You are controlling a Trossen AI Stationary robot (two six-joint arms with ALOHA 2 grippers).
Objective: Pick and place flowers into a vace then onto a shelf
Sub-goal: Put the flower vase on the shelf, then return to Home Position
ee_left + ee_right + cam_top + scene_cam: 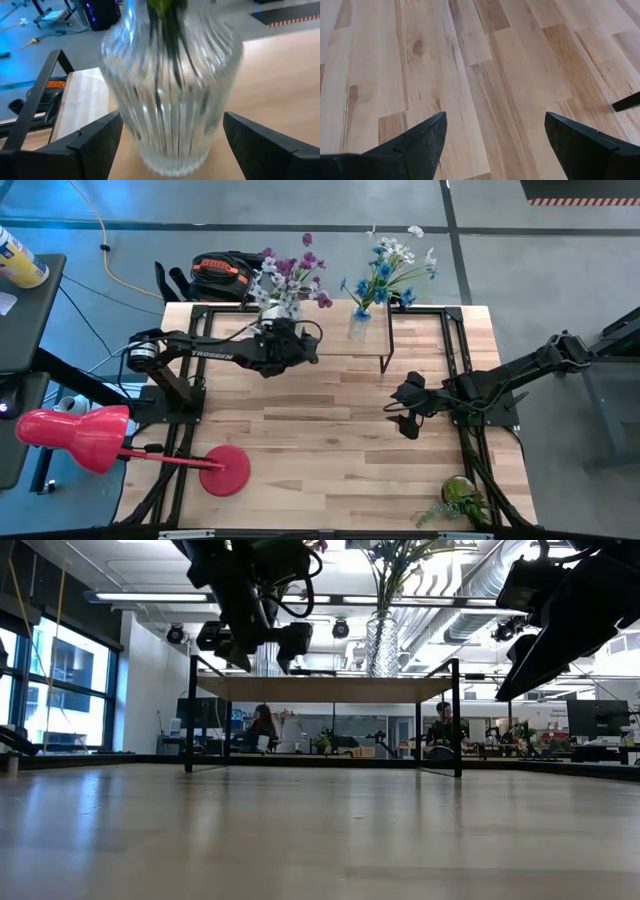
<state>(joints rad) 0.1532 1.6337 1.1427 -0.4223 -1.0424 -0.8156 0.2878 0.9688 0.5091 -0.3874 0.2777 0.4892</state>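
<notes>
Two ribbed clear glass vases stand on the shelf (340, 345), a light plank on black legs at the table's far edge. The left vase (170, 95) holds purple and white flowers (295, 275); the right vase (360, 322) holds blue and white flowers (390, 270). My left gripper (282, 326) is open at the left vase, level from the near side, one finger on each side of its lower body; the vase's base rests on the plank (280, 75). My right gripper (396, 412) is open above bare tabletop, right of centre.
A red lamp (85, 438) with its round base (228, 471) lies at the near left. A bushy potted plant (460, 498) sits at the near right corner. A black and orange object (222, 276) lies beyond the far left edge. The shelf's black legs (456, 720) stand on the table.
</notes>
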